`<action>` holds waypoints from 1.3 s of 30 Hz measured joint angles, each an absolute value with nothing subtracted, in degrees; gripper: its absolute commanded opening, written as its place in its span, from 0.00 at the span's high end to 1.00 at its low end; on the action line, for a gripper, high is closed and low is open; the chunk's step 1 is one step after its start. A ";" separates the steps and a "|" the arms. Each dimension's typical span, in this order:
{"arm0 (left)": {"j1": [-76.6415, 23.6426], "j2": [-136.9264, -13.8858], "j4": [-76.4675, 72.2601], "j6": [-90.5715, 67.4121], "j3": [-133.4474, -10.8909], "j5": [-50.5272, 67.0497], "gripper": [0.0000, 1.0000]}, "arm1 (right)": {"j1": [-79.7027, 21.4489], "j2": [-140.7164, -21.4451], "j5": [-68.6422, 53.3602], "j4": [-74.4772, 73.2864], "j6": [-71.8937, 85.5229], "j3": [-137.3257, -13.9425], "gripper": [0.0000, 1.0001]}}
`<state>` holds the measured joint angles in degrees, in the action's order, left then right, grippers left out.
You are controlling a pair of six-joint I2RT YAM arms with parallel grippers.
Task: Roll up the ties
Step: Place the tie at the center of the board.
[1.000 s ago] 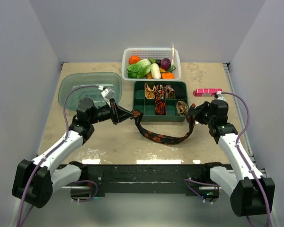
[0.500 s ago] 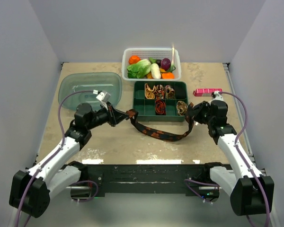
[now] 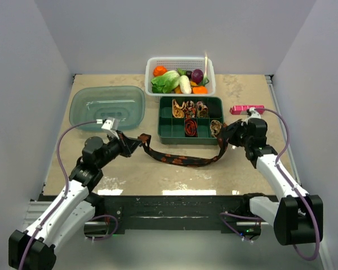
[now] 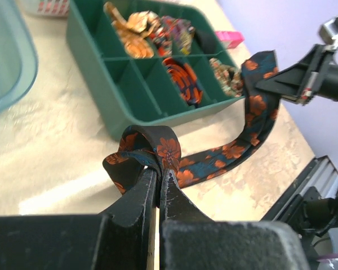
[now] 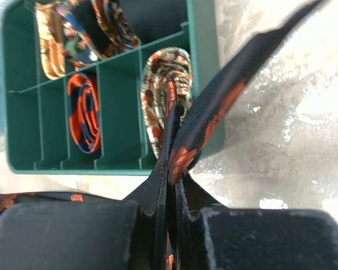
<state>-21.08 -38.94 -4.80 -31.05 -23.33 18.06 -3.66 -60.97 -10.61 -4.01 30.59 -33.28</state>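
A long black tie with orange-red flowers [image 3: 180,160] is stretched between my two grippers in front of the green divided tray [image 3: 170,134]. My left gripper [image 3: 136,143] is shut on its left end, which loops over the fingertips in the left wrist view [image 4: 158,147]. My right gripper [image 3: 225,135] is shut on its right end, seen pinched in the right wrist view [image 5: 183,157]. The middle of the tie sags onto the table. Several small rolled ties [image 3: 190,109] sit in the tray's compartments, also in the left wrist view [image 4: 177,76] and the right wrist view [image 5: 81,112].
A clear teal lid [image 3: 107,106] lies at the back left. A white basket of toy vegetables [image 3: 180,76] stands behind the tray. A pink rectangular box [image 3: 247,109] lies at the right, just behind my right gripper.
My left gripper has pulled back to the left and toward the near edge with the tie's end, drawing the tie out longer and flatter. My right gripper moved slightly toward the tray.
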 measured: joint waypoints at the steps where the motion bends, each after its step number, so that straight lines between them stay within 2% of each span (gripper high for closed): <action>1: -21.08 -38.81 -4.19 -31.18 -22.83 17.43 1.00 | -3.66 -61.30 -10.55 -3.99 30.59 -33.21 0.76; 2: -21.08 -38.50 -3.18 -31.44 -22.50 16.78 1.00 | -3.68 -61.56 -10.17 -4.01 30.63 -33.17 0.72; 4: -21.08 -37.67 -1.69 -31.88 -22.22 15.70 1.00 | -3.66 -61.63 -9.47 -4.43 30.85 -33.17 0.54; 6: -21.08 -36.60 -0.73 -31.94 -22.22 14.79 1.00 | -3.66 -61.60 -8.14 -5.23 30.98 -33.19 0.42; 7: -21.08 -36.18 -0.60 -31.94 -22.22 14.50 1.00 | -3.66 -61.49 -7.38 -5.78 31.05 -33.19 0.29; 9: -21.08 -35.55 -0.25 -31.92 -22.22 14.09 1.00 | -3.60 -61.01 -5.93 -6.94 30.96 -33.26 0.24; 10: -21.08 -35.40 -0.01 -31.92 -22.22 13.93 1.00 | -3.60 -60.71 -5.30 -7.46 31.03 -33.39 0.10; 13: -21.08 -35.33 0.56 -31.92 -22.22 13.67 1.00 | -3.57 -59.77 -3.11 -9.96 30.83 -34.85 0.01; 28: -21.08 -33.71 3.46 -31.90 -21.71 13.32 1.00 | -3.31 -58.83 10.98 -16.86 29.61 -40.82 0.01; 33: -21.08 -34.28 4.25 -31.90 -21.71 13.30 1.00 | -3.31 -58.08 10.04 -16.56 27.79 -42.22 0.01; 39: -21.08 -36.84 5.72 -31.83 -22.76 14.72 1.00 | -3.57 -60.29 3.03 -15.66 25.43 -42.50 0.01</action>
<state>-21.08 -36.84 5.72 -31.83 -22.76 14.72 -3.57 -60.29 3.03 -15.66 25.43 -42.50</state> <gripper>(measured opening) 0.042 0.986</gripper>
